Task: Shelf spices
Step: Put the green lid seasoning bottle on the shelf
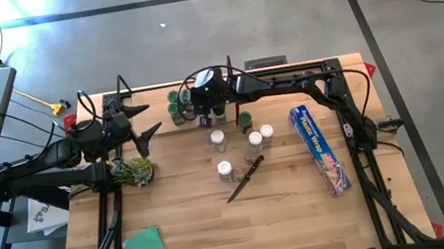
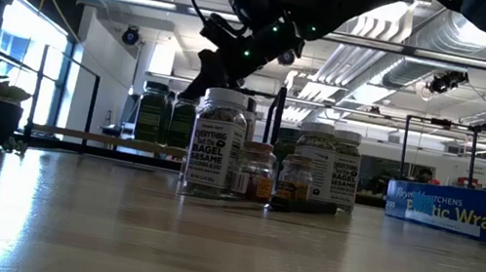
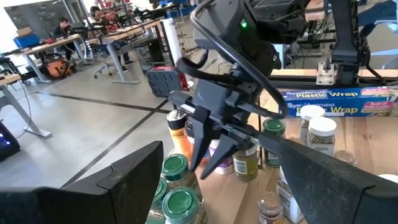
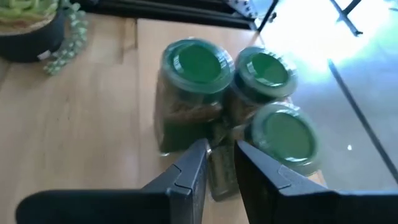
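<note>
The table [image 1: 203,227] carried the work, and the shelf [image 2: 75,135] ran along its far edge with three green-capped jars [image 4: 199,62] already standing in a tight cluster near its middle. The left gripper [image 1: 151,118] hung off the shelf's left end, its fingers spread wide and holding nothing, well out of the way. The right gripper [image 4: 221,146] reached across from the other side and sat just in front of that cluster, its fingers drawn narrow with nothing held between them. How high those fingers sat above the wood could not be told. Several white-capped jars [image 1: 255,142] waited loose on the table in front of the shelf, near a knife [image 1: 245,179]. The step still to come was placing the loose jars on the shelf. To do it well, each jar ought to be kept upright and brought down into free space beside the cluster, not against it, since the nearest green cap lay just beyond the fingertips and a nudge could topple the group. Letting go only once the base sat flat, then drawing straight back, would be the safest finish.
</note>
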`<act>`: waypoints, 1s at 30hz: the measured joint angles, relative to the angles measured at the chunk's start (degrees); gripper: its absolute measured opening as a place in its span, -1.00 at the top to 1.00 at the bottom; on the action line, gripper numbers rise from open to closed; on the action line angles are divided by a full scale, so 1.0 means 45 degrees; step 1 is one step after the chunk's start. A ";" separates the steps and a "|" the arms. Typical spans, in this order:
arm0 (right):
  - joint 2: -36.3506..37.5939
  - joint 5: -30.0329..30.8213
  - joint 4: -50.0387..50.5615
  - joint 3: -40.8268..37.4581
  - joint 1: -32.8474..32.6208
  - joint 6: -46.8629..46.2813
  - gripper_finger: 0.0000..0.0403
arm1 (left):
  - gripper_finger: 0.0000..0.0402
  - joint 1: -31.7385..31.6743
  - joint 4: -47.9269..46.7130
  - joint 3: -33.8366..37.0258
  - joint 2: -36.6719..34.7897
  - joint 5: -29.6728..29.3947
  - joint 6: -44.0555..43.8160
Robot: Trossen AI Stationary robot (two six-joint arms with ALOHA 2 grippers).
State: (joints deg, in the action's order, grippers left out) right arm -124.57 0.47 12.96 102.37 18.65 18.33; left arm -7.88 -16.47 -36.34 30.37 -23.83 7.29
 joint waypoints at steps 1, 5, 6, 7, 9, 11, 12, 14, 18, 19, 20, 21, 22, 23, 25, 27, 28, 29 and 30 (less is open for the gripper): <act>0.0001 0.0005 -0.0125 0.0000 0.0040 0.0032 0.62 | -0.56 0.0000 0.0004 0.0000 0.0000 0.0000 0.0000; 0.0001 0.0012 -0.0358 0.0000 0.0221 0.0034 0.62 | -0.56 0.0000 0.0005 0.0000 0.0000 0.0000 -0.0023; 0.0000 0.0009 -0.0361 0.0000 0.0268 0.0026 0.62 | -0.56 -0.0005 0.0005 -0.0004 0.0000 0.0004 -0.0044; 0.0000 0.0002 -0.0361 0.0000 0.0296 0.0000 0.62 | -0.56 -0.0005 0.0005 -0.0005 0.0000 0.0005 -0.0044; 0.0000 0.0000 -0.0356 0.0000 0.0343 -0.0004 0.62 | -0.56 0.0000 0.0005 0.0000 0.0000 0.0005 -0.0044; 0.0001 -0.0192 -0.0356 0.0000 0.0361 -0.0026 0.62 | -0.56 -0.0005 0.0005 0.0000 0.0000 0.0005 -0.0044; 0.0000 -0.0384 -0.0356 0.0000 0.0361 -0.0075 0.62 | -0.56 -0.0002 0.0005 -0.0001 0.0000 0.0005 -0.0044; 0.0000 -0.0680 -0.0351 0.0000 0.0361 -0.0073 0.62 | -0.56 -0.0002 0.0005 -0.0002 0.0000 0.0010 -0.0043; -0.0072 -0.0770 -0.0371 0.0000 0.0332 -0.0086 0.62 | -0.56 0.0000 0.0005 -0.0002 0.0000 0.0010 -0.0039; -0.0119 -0.0790 -0.0313 0.0000 0.0332 -0.0141 0.62 | -0.56 0.0000 0.0005 0.0000 0.0005 0.0010 -0.0039; -0.0229 -0.0827 -0.0317 0.0000 0.0322 -0.0214 0.62 | -0.56 0.0000 0.0005 0.0000 0.0000 0.0010 -0.0043; -0.0323 -0.0877 -0.0314 0.0000 0.0325 -0.0311 0.62 | -0.56 -0.0002 0.0008 -0.0002 0.0000 0.0013 -0.0047; -0.0417 -0.0870 -0.0255 -0.0003 0.0327 -0.0343 0.62 | -0.56 -0.0005 0.0015 -0.0002 0.0003 0.0038 -0.0087; -0.0507 -0.0866 -0.0248 -0.0005 0.0330 -0.0340 0.62 | -0.56 -0.0005 0.0005 -0.0002 0.0015 0.0101 -0.0143; -0.0539 -0.0818 -0.0260 -0.0010 0.0332 -0.0324 0.62 | -0.56 -0.0001 0.0022 -0.0001 0.0092 0.0206 -0.0237; -0.0517 -0.0698 -0.0447 -0.0010 0.0332 -0.0306 0.62 | -0.56 -0.0001 0.0024 0.0000 0.0233 0.0222 -0.0242; -0.0510 -0.0515 -0.0510 -0.0005 0.0332 -0.0306 0.62 | -0.56 -0.0005 0.0023 -0.0002 0.0324 0.0220 -0.0243; -0.0510 -0.0408 -0.0535 -0.0005 0.0332 -0.0306 0.62 | -0.56 0.0000 0.0015 -0.0004 0.0426 0.0223 -0.0243; -0.0510 -0.0377 -0.0519 -0.0005 0.0353 -0.0311 0.62 | -0.56 -0.0005 0.0029 -0.0005 0.0541 0.0219 -0.0243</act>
State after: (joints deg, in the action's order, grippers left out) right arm -126.87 -1.23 10.62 102.35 20.24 16.92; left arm -7.90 -16.34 -36.36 32.81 -22.85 6.20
